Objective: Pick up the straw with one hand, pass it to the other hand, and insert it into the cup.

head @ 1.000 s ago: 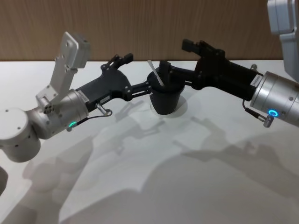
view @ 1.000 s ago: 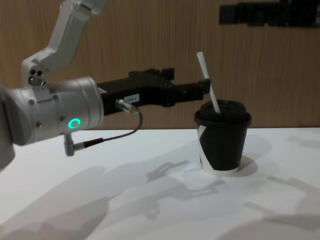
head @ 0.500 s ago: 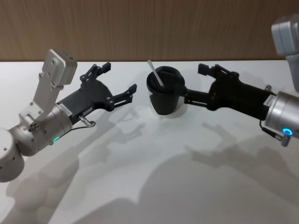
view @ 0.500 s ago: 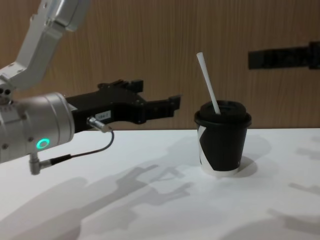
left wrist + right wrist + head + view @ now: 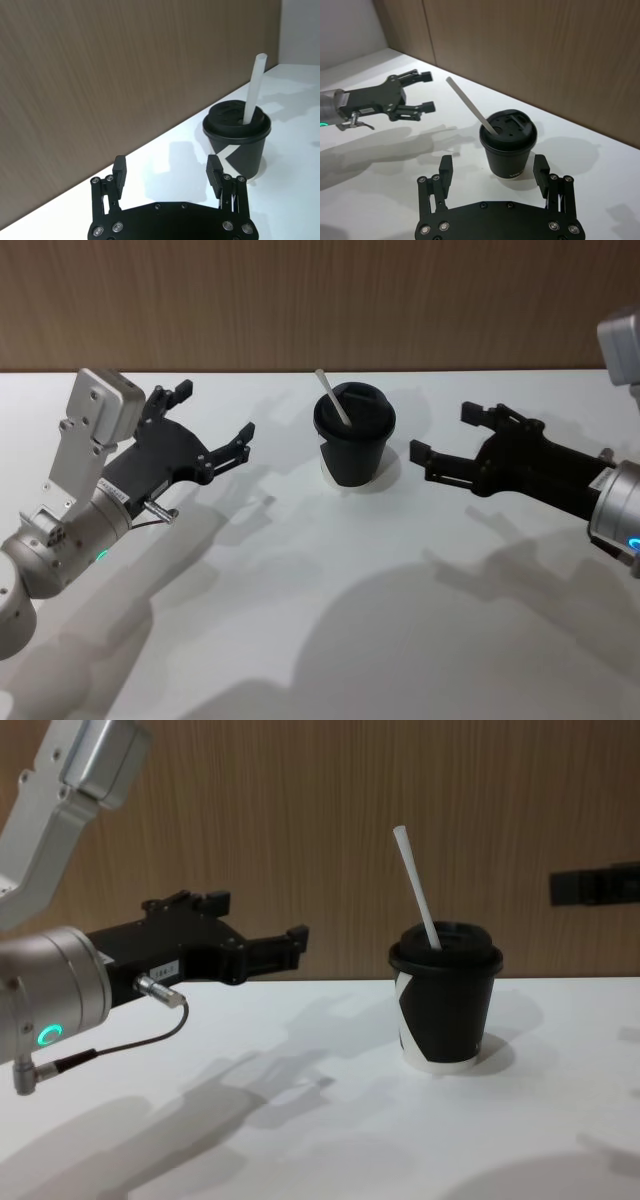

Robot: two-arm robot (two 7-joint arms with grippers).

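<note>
The black cup point(image 5: 354, 448) with a black lid stands upright on the white table, and the white straw point(image 5: 332, 397) sticks out of its lid, leaning left. From the side, the straw point(image 5: 415, 885) rises well above the cup point(image 5: 448, 1010). My left gripper point(image 5: 212, 412) hangs open and empty to the left of the cup, clear of it. My right gripper point(image 5: 444, 432) is open and empty to the right, also apart from it. In the wrist views, the left gripper point(image 5: 166, 167) and right gripper point(image 5: 492, 167) each face the cup point(image 5: 509, 150).
The white table point(image 5: 330, 590) spreads around the cup, bearing only shadows. A brown wooden wall point(image 5: 320, 300) runs along its far edge. A thin dark cable point(image 5: 110, 1045) loops under the left wrist.
Both grippers have drawn back from the cup, the left one leftward and the right one rightward. The straw stays in the lid, no longer held.
</note>
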